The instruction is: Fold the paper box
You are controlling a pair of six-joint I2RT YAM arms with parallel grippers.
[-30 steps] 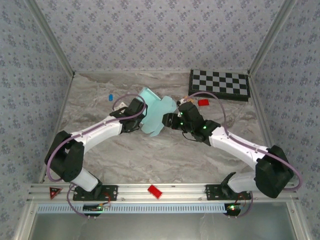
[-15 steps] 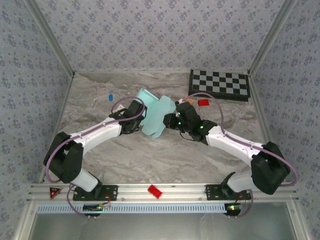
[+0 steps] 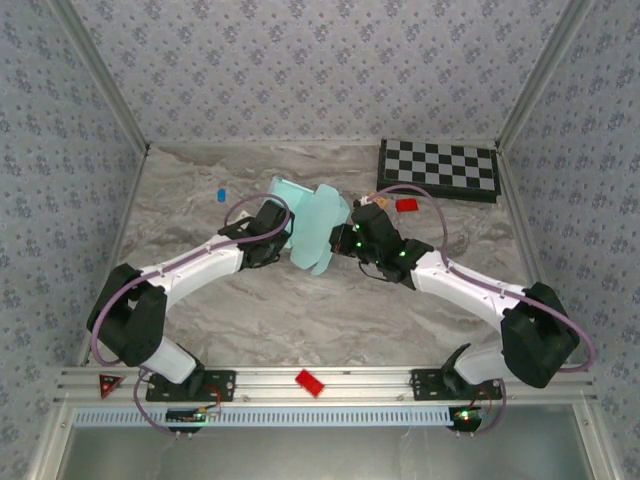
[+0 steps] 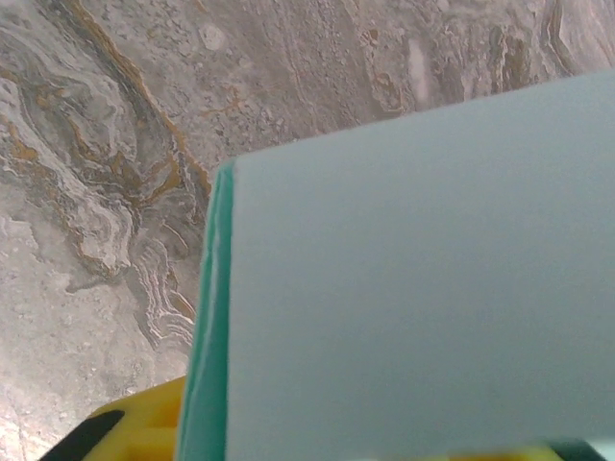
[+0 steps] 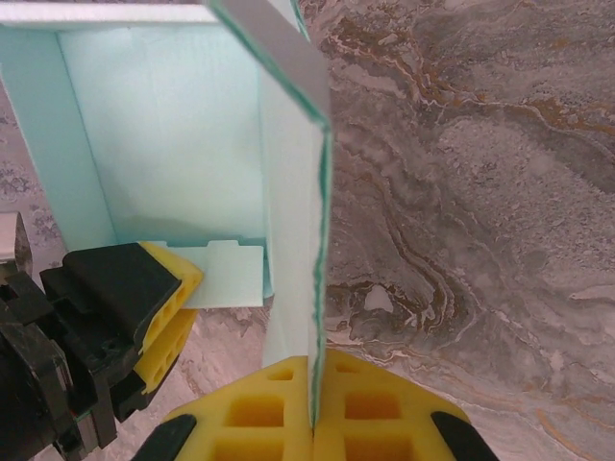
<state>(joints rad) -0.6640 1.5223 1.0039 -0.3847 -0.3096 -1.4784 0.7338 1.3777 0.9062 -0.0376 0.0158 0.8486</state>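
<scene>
The paper box (image 3: 316, 226), pale mint card partly folded with panels standing up, is held just above the marble table between both arms. My right gripper (image 3: 343, 240) is shut on a thin upright panel edge (image 5: 314, 317); its yellow pads (image 5: 259, 413) press together on the card. My left gripper (image 3: 281, 240) sits at the box's left side. In the right wrist view its yellow pads (image 5: 171, 288) stand at a small tab (image 5: 228, 274) of the box, and I cannot see whether they pinch it. A box panel (image 4: 413, 279) hides most of the left jaws; one yellow pad (image 4: 144, 427) peeks out.
A black-and-white chessboard (image 3: 438, 168) lies at the back right, with a red block (image 3: 406, 204) just in front of it. A small blue piece (image 3: 219, 194) lies back left. Another red piece (image 3: 309, 382) rests on the front rail. Patterned walls enclose the table (image 3: 300, 310).
My right gripper has closed on the box's panel edge. The box has turned and shifted slightly right, standing more upright. The left arm has barely moved.
</scene>
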